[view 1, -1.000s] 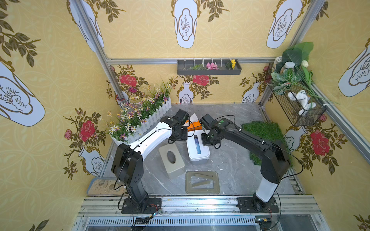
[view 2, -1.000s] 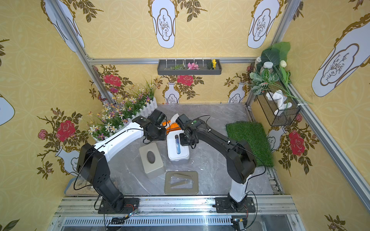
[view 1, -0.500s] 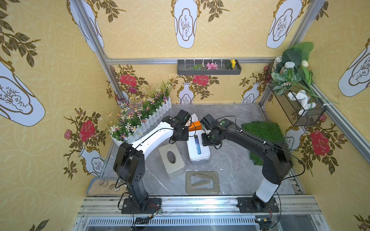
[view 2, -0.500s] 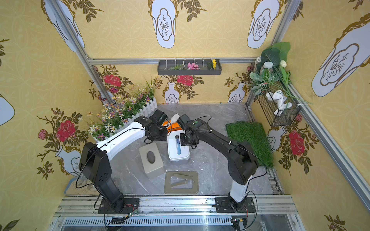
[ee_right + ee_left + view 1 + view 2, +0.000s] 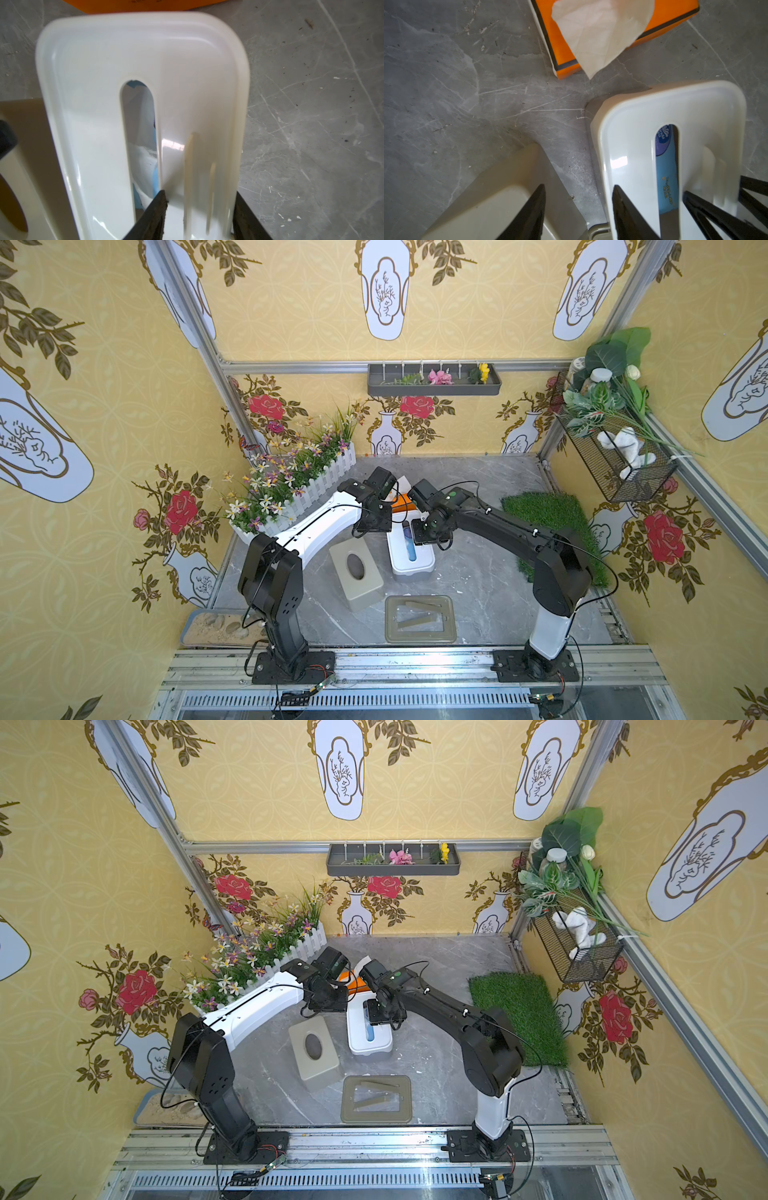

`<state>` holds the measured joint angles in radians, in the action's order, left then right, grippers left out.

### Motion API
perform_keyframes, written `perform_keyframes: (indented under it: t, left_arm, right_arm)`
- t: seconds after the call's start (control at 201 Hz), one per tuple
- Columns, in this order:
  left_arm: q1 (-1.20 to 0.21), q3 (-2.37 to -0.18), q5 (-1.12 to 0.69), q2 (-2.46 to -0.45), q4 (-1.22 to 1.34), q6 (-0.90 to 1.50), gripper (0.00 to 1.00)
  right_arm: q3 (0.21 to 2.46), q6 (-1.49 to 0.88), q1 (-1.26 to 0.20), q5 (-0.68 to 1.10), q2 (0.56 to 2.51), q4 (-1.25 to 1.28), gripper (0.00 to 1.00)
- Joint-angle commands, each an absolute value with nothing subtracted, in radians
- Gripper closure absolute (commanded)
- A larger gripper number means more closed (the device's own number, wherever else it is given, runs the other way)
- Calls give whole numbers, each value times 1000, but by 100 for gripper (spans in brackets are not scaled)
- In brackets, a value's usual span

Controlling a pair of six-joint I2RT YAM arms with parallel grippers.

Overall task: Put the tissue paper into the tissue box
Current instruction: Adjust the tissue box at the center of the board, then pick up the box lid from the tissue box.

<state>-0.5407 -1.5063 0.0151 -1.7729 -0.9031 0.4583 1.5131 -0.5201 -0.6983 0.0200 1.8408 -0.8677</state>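
Right gripper (image 5: 200, 194): jaws part-spread, set astride one long side strip of the white tissue box (image 5: 145, 52). One finger is on the top face beside the slot, the other outside the wall. Whether it is actually clamped cannot be told.

Left gripper (image 5: 578, 187): jaws apart, nothing held between them. One finger is seen over the beige box (image 5: 500, 197), the other over the white lid's edge.

Status: blue tissue pack (image 5: 667, 166) is seen through the slot, inside the white box with the lid on. Insertion is judged essentially done. Left to do, as judged: lid seating checked, both grippers cleared.

Orientation: white tissue box (image 5: 420, 570) sits mid-frame in both top views, slot up. Its long axis runs top-to-bottom of the frame, slightly tilted, and the pack lies flat along the same axis.

Orange tissue pack (image 5: 562, 57) at the box's upper end and olive frame (image 5: 419, 637) below it are not engaged.
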Motion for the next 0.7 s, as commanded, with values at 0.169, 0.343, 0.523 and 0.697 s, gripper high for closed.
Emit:
perform_keyframes:
  t: [0.169, 0.343, 0.523, 0.697]
  left_arm:
    - [-540, -1577, 38, -1822, -990, 431, 46]
    - [-540, -1652, 57, -1877, -1052, 431, 47]
    - [-524, -1697, 71, -1915, -1080, 455, 48]
    - [-495, -1690, 47, -1893, -1027, 502, 48]
  right_arm:
    - [1496, -579, -702, -30, 1818, -886, 61]
    - [1440, -635, -723, -26, 1780, -837, 59]
    - [1391, -648, -731, -76, 1732, -799, 44]
    - [1324, -612, -683, -98, 1631, -723, 38]
